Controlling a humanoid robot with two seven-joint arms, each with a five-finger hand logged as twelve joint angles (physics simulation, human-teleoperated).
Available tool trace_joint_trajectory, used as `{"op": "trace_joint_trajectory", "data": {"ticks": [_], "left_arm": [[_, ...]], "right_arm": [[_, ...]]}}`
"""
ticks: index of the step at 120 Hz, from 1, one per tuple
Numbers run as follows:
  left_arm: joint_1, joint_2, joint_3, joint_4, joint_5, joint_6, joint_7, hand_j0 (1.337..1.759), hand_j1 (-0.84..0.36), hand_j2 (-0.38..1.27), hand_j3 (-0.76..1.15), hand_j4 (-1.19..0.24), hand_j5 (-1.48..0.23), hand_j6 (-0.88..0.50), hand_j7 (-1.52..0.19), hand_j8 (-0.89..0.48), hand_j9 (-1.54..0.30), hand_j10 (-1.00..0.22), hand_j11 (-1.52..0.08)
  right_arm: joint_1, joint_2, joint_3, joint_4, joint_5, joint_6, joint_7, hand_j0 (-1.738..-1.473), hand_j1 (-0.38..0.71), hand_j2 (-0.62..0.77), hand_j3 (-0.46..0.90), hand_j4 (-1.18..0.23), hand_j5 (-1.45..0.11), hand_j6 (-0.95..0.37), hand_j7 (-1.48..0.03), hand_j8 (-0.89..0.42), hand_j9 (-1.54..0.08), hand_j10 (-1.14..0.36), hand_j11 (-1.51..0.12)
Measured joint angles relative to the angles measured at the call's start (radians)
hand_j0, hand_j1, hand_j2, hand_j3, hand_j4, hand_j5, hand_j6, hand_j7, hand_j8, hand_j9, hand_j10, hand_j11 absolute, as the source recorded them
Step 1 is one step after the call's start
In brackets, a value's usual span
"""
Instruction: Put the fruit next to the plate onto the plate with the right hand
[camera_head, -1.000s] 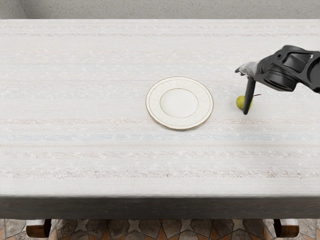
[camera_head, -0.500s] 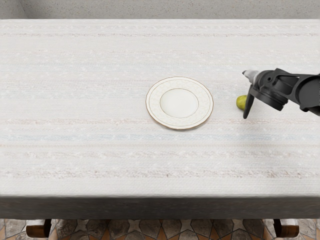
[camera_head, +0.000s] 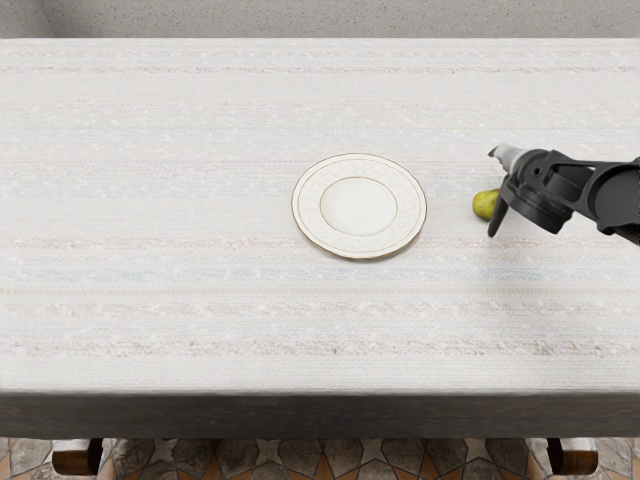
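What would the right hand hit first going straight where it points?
Likely the green fruit, just left of the right hand; the plate lies beyond. Height is unclear.

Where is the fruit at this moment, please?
In the head view the yellow-green fruit lies on the table, right of the plate and apart from it, with the right hand close at its right side.

Small yellow-green fruit (camera_head: 484, 204) lies right of white plate (camera_head: 359, 206), apart.

plate (camera_head: 359, 206) mid-table (camera_head: 200, 300), fruit (camera_head: 484, 204) to its right, right hand (camera_head: 520, 185) just beside fruit
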Motion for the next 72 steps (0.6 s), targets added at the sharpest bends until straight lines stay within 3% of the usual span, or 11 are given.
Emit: {"op": "trace_joint_trajectory", "data": {"ticks": [27,72], "left_arm": [[0.001,0.000,0.000,0.000,0.000,0.000,0.000,1.658,0.34,0.00,0.00,0.00,-0.01,0.00,-0.01,0.00,-0.01,0.00,-0.01],[0.000,0.000,0.000,0.000,0.000,0.000,0.000,1.658,0.34,0.00,0.00,0.00,-0.01,0.00,-0.01,0.00,-0.01,0.00,-0.01]], "right_arm": [[-0.002,0.016,0.000,-0.001,-0.002,-0.006,0.000,-1.658,-0.20,-0.02,0.00,-0.12,-0.16,-0.13,-0.16,-0.13,-0.16,-0.12,-0.16],[-0.002,0.008,0.001,-0.001,0.000,-0.005,0.000,-1.658,-0.06,-0.05,0.00,-0.24,-0.31,-0.25,-0.31,-0.24,-0.31,-0.24,-0.31]]}}
